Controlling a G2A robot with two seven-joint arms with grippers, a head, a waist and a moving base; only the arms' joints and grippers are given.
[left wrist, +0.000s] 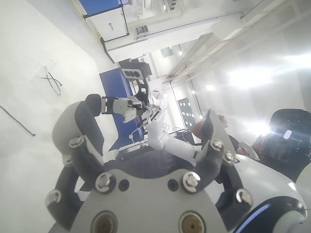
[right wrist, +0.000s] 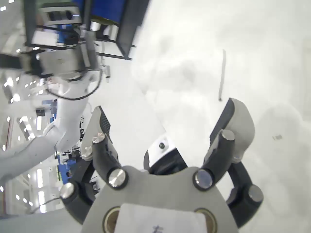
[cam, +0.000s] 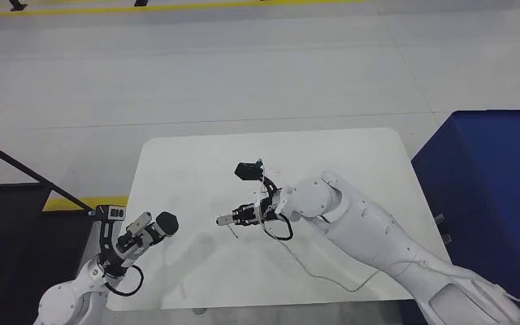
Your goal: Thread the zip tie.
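The zip tie (right wrist: 222, 73) is a thin, dark plastic strap lying flat on the white tabletop (cam: 341, 162), drawn out almost straight along its whole length. One end carries a small thicker nub, probably its locking head, though the view is too soft to be sure. The other end runs out as a plain narrow tail. The two ends lie well apart, so the strap is unthreaded, loose on the bare surface.

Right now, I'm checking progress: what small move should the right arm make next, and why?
Probably lower the right gripper onto the zip tie and close: the gripper is open and empty, and the zip tie lies loose on the table.
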